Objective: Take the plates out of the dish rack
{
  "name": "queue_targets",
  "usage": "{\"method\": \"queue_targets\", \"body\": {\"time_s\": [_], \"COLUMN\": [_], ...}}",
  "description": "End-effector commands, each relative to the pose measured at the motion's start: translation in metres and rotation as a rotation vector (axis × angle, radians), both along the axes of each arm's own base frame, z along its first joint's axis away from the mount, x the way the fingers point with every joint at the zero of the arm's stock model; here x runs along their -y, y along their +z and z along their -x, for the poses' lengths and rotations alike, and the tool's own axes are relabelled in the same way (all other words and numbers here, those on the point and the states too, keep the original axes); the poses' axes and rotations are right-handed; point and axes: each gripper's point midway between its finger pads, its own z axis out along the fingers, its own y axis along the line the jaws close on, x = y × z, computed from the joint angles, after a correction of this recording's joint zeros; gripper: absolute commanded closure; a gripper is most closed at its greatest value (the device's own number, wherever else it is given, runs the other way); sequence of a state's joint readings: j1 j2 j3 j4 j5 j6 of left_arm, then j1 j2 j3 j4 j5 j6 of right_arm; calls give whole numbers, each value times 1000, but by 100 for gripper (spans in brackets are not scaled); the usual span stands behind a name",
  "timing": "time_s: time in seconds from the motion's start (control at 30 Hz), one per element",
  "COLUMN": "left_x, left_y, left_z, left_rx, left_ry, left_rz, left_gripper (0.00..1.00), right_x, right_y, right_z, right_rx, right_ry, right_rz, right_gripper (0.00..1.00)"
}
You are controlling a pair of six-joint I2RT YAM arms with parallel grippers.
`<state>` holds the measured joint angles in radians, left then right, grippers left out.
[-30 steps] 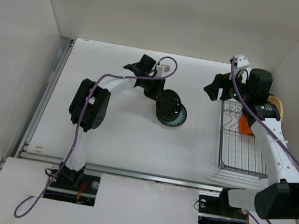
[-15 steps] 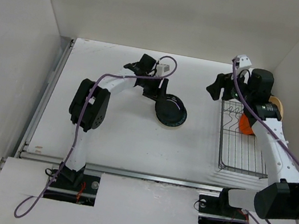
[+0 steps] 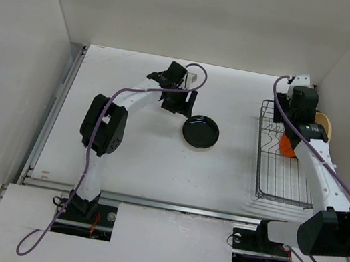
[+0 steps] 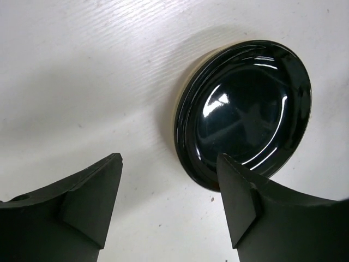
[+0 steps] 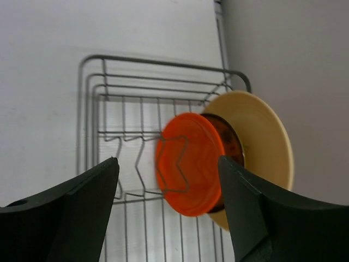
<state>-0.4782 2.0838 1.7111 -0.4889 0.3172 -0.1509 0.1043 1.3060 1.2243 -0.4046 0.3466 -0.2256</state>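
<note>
Holding the left claw (image 4: 169, 164) wide open and empty, just beside the black plate (image 4: 245, 109) lying flat on the table (image 3: 131, 150). Holding the right claw (image 5: 168, 161) open too, facing the dish rack (image 5: 109, 93), with the orange plate (image 5: 188, 172) and tan plate (image 5: 262, 136) standing upright in it.

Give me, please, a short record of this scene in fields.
left gripper: open, empty, beside the black plate
black plate: flat on the table, pale rim showing beneath
right gripper: open, empty, facing the dish rack
dish rack: holds three upright plates
plates in rack: orange plate, dark patterned plate, tan plate
</note>
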Motion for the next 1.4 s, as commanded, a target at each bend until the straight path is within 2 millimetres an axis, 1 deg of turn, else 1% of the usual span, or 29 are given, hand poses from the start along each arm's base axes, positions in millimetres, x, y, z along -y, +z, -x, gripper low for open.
{"method": "queue_targets", "body": {"time_s": [0.0, 0.03, 0.07, 0.13, 0.17, 0.2, 0.23, 0.27, 0.3, 0.33, 0.37, 0.4, 0.43, 0.5, 0.57, 0.63, 0.67, 0.7, 0.73, 0.77, 0.9, 1.0, 1.03, 1.1, 1.17, 1.27, 1.3, 1.33, 1.37], "left_x": [-11, -13, -12, -14, -14, -15, -16, -16, -18, -18, -18, -18, -19, -19, -19, -19, -18, -18, -18, -18, -18, -18, -18, -18, -18, -18, -18, -18, -18], "left_y": [80, 84, 100, 107, 112, 120, 116, 123, 129, 130, 134, 134, 139, 139, 143, 140, 145, 145, 145, 145, 145, 145, 145, 145, 141, 141, 141, 141, 141], "left_z": [-10, -8, -8, -5, -4, -2, -1, 0, 1, 1, 2, 2, 3, 3, 4, 6, 5, 5, 5, 5, 5, 5, 5, 5, 4, 4, 4, 4, 4], "left_rx": [173, 179, 216, 222, 230, 246, 237, 245, 261, 261, 269, 269, 278, 278, 286, 275, 290, 291, 291, 291, 291, 291, 291, 291, 283, 283, 283, 283, 283], "left_ry": [72, 72, 74, 81, 82, 82, 82, 89, 96, 96, 96, 96, 96, 96, 97, 90, 91, 91, 91, 91, 91, 91, 91, 91, 91, 91, 91, 91, 91], "left_rz": [7, 10, 31, 41, 46, 55, 50, 62, 62, 62, 67, 67, 72, 73, 77, 79, 88, 88, 88, 88, 88, 88, 88, 88, 83, 83, 83, 83, 83], "left_gripper": [32, 31, 30, 30, 26, 25, 25, 24, 22, 22, 22, 22, 22, 21, 21, 21, 21, 21, 20, 20, 20, 20, 20, 20, 20, 20, 20, 20, 20], "right_x": [38, 44, 47, 54, 58, 63, 64, 67, 73, 73, 78, 80, 85, 89, 92, 92, 96, 100, 98, 102, 106, 113, 113, 115, 115, 117, 117, 117, 117], "right_y": [-7, -14, -17, -28, -31, -42, -41, -46, -46, -54, -58, -55, -64, -67, -76, -81, -90, -90, -95, -101, -111, -112, -119, -120, -117, -102, -102, -95, -91], "right_z": [13, 15, 15, 13, 13, 13, 14, 13, 15, 15, 16, 15, 18, 17, 16, 15, 17, 18, 16, 19, 20, 22, 24, 26, 26, 27, 27, 26, 26], "right_rx": [-40, -64, -75, -108, -120, -148, -148, -164, -165, -188, -201, -193, -217, -222, -249, -262, -286, -288, -300, -322, -355, -362, -380, -390, -381, -332, -332, -306, -295], "right_ry": [-170, -186, -199, -230, -240, -248, -256, -263, -282, -280, -298, -304, -318, -329, -335, -334, -340, -350, -338, -346, -343, -352, -350, -351, -352, -359, -359, -362, -363], "right_rz": [141, 158, 168, 186, 187, 192, 196, 199, 203, 207, 213, 224, 233, 232, 235, 238, 240, 239, 233, 234, 222, 220, 222, 215, 214, 203, 203, 200, 199], "right_gripper": [21, 21, 21, 26, 28, 29, 34, 34, 36, 36, 37, 37, 37, 37, 37, 41, 42, 46, 48, 49, 56, 60, 60, 68, 73, 83, 89, 94, 96]}}
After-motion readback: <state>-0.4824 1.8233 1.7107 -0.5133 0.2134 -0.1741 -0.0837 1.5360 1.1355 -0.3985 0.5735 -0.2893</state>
